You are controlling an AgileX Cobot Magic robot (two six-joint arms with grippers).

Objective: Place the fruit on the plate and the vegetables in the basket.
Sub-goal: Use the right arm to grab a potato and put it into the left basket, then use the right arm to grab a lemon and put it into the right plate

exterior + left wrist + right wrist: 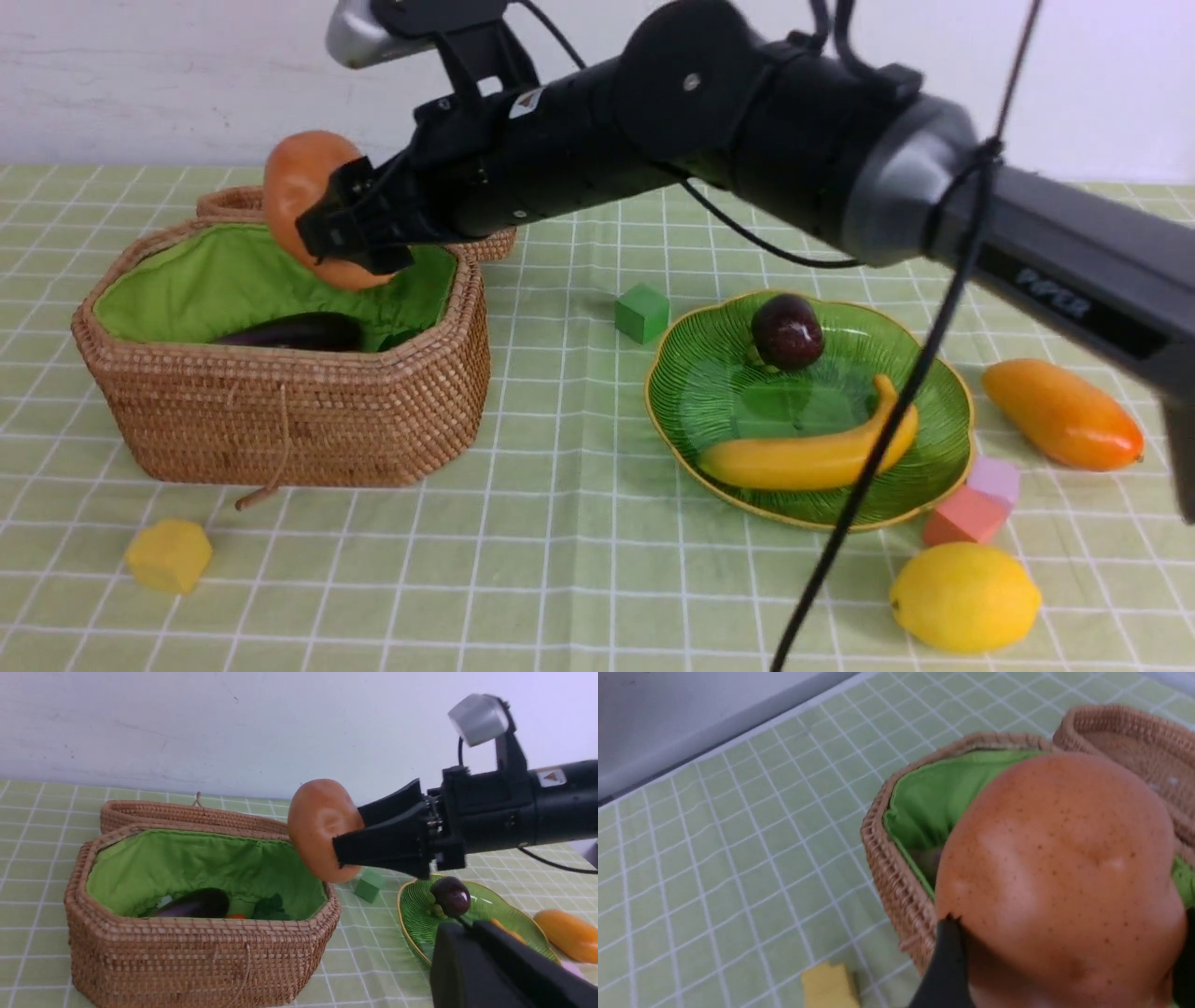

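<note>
The potato (303, 201) is held in the air over the far right part of the basket (280, 420), clear of the green lining and of the rim. It is clamped between the fingers of the right gripper (327, 229), which are spread wide around it, one on each flank. Inside the basket the eggplant (299, 333) is seen lying on the lining, and in the left wrist view a green leafy top (271, 907) with a sliver of red-orange is made out beside it. The woven lid (229, 199) is laid flat behind the basket.

To the right, well apart from the basket, the plate (709, 373) is set on the checked cloth (560, 523). The mangosteen (787, 329) is placed at its far side and the banana (812, 453) along its near side. The mango (1062, 413) and the lemon (964, 597) are left on the cloth, off the plate, to its right and near right.

The left gripper (467, 933) is seen only in its own wrist view, with its fingers pressed together and nothing between them.

A green block (641, 313) is found between basket and plate, a yellow block (169, 555) in front of the basket, and a pink block (962, 518) against the plate's near right rim
</note>
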